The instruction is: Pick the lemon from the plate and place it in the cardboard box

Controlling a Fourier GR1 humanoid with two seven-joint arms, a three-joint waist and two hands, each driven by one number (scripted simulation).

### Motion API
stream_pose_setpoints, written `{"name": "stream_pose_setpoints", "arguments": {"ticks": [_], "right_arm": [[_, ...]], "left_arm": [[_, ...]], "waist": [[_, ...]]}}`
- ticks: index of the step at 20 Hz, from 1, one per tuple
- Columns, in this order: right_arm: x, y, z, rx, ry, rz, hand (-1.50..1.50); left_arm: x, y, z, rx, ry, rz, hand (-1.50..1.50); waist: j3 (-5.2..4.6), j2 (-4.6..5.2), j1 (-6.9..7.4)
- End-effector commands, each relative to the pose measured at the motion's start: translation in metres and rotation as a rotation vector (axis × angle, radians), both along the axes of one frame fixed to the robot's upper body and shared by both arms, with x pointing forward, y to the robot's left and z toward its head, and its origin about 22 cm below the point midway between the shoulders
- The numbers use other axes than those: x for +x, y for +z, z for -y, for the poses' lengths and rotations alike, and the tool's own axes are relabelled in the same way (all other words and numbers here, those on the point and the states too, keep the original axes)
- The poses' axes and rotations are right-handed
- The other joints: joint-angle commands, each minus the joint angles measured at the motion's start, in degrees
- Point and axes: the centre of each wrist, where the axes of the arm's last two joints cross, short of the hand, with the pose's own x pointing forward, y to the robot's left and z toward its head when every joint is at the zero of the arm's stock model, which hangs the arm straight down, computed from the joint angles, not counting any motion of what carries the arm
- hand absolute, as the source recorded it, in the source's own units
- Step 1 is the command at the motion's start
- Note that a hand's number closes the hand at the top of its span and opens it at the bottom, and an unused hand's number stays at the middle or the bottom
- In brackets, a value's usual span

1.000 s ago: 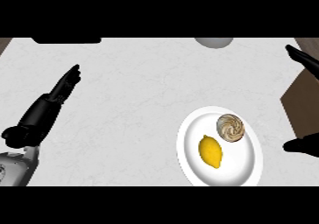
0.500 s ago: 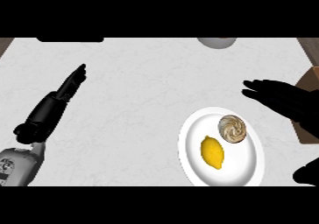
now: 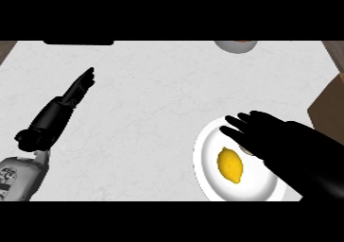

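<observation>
A yellow lemon (image 3: 231,165) lies on the white plate (image 3: 209,176) at the lower right of the counter. My right hand (image 3: 286,142) hovers over the plate's upper right part with fingers straight, just right of and above the lemon, and it hides the other round item on the plate. A corner of the brown cardboard box (image 3: 332,101) shows at the right edge. My left hand (image 3: 60,111) rests open at the left, fingers pointing up and away.
A grey round object (image 3: 236,46) sits at the counter's far edge, cut off by the view's top. A wooden strip (image 3: 0,52) borders the counter at the upper left.
My right hand has swept from the right edge leftwards and down over the plate, now covering the swirled round item beside the lemon. The left hand has barely shifted.
</observation>
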Motion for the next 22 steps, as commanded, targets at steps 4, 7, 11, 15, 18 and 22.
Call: {"name": "stream_pose_setpoints", "arguments": {"ticks": [4, 7, 11, 15, 18, 22], "right_arm": [[-0.011, -0.011, -0.056, -0.115, -0.049, -0.045, -1.50], [-0.003, -0.021, -0.053, -0.144, -0.067, -0.090, -1.50], [-0.007, -0.037, -0.067, -0.149, -0.077, -0.086, -1.50], [-0.010, -0.043, -0.062, -0.174, -0.119, -0.021, -1.50], [-0.016, -0.061, -0.077, -0.169, -0.116, 0.001, -1.50], [-0.009, -0.077, -0.071, -0.206, -0.114, -0.015, -1.50]], "left_arm": [[0.004, 0.000, 0.006, -0.015, 0.009, 0.007, 0.00], [-0.012, -0.011, 0.004, -0.012, 0.019, -0.007, 0.00], [-0.008, -0.008, -0.005, -0.002, 0.014, 0.016, 0.00], [-0.007, -0.007, -0.003, 0.003, 0.015, 0.001, 0.00], [-0.004, -0.019, 0.009, 0.005, 0.018, 0.015, 0.00], [-0.005, -0.008, -0.014, -0.001, 0.005, 0.018, 0.00]], "waist": [[0.06, 0.01, -0.58], [0.12, -0.01, -0.48], [0.13, 0.05, -0.59], [0.16, 0.00, -0.84], [0.16, 0.07, -0.89], [0.18, 0.10, -0.71]]}}
